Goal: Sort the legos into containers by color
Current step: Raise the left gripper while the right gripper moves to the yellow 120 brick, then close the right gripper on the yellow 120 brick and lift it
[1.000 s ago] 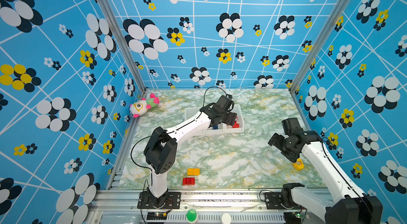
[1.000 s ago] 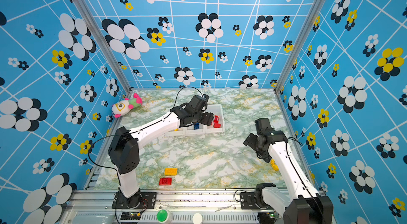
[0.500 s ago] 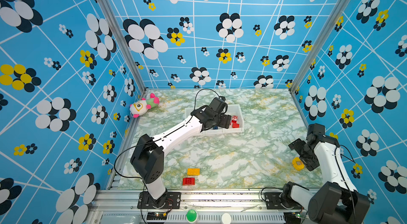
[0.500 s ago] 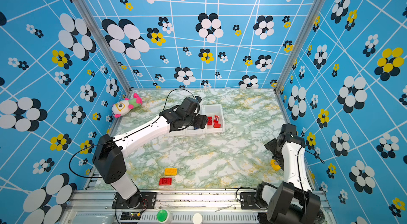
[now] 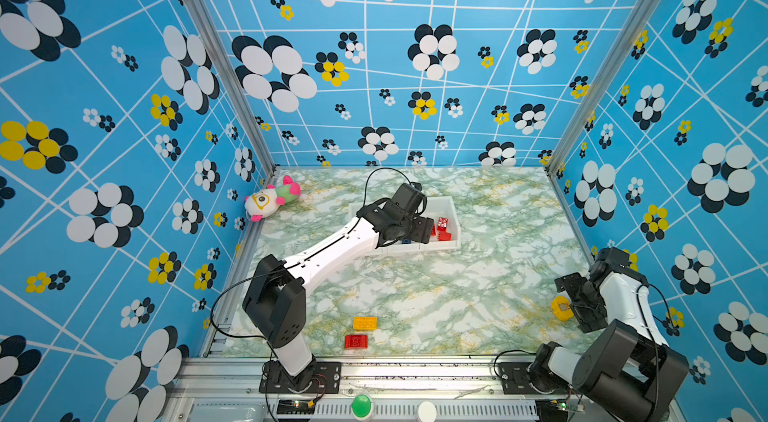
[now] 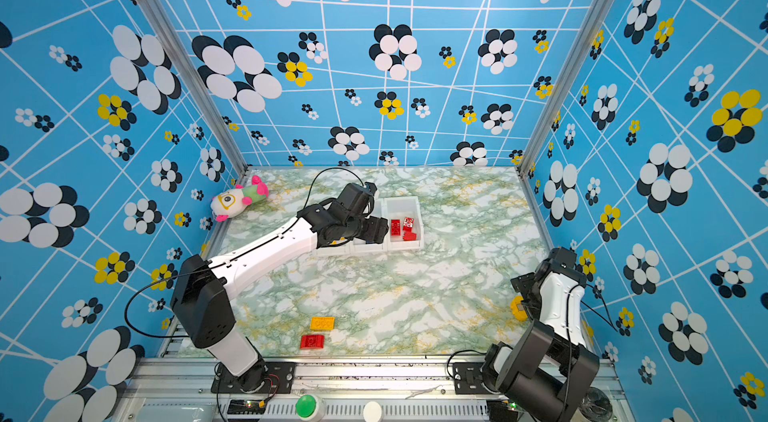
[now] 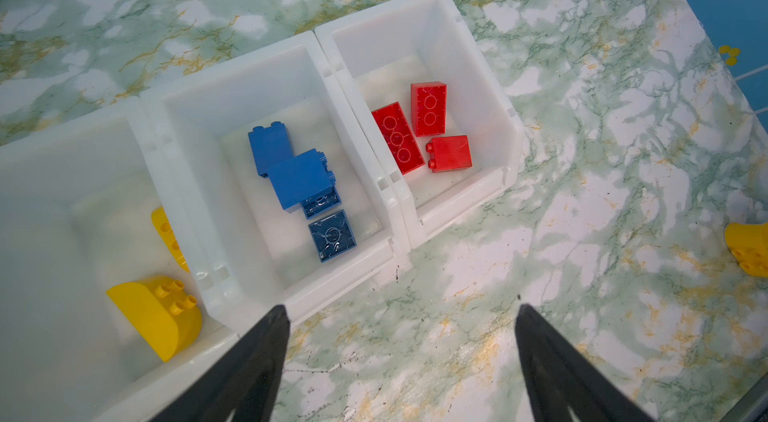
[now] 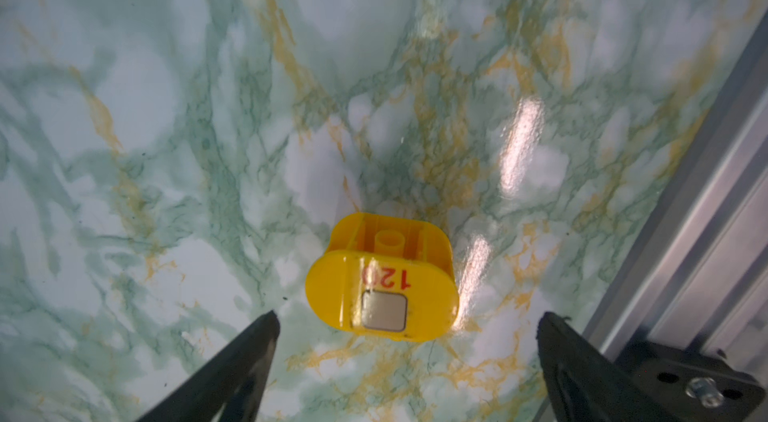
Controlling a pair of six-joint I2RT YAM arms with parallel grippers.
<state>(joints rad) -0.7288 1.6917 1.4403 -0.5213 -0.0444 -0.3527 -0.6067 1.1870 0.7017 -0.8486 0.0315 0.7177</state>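
Note:
The containers stand at the back middle. In the left wrist view one bin holds yellow legos, the middle bin blue legos, the end bin red legos. My left gripper hangs open and empty just in front of the bins. My right gripper is open, low over the round yellow piece marked 120, which lies between the fingers untouched. A yellow brick and a red brick lie near the front edge.
A plush toy lies at the back left by the wall. The metal frame rail runs close beside the right gripper. A yellow studded piece lies on the table in the left wrist view.
The left gripper drew back from above the bins toward the front and opened slightly wider. The right arm swung out to the right wall and came down over the round yellow piece.

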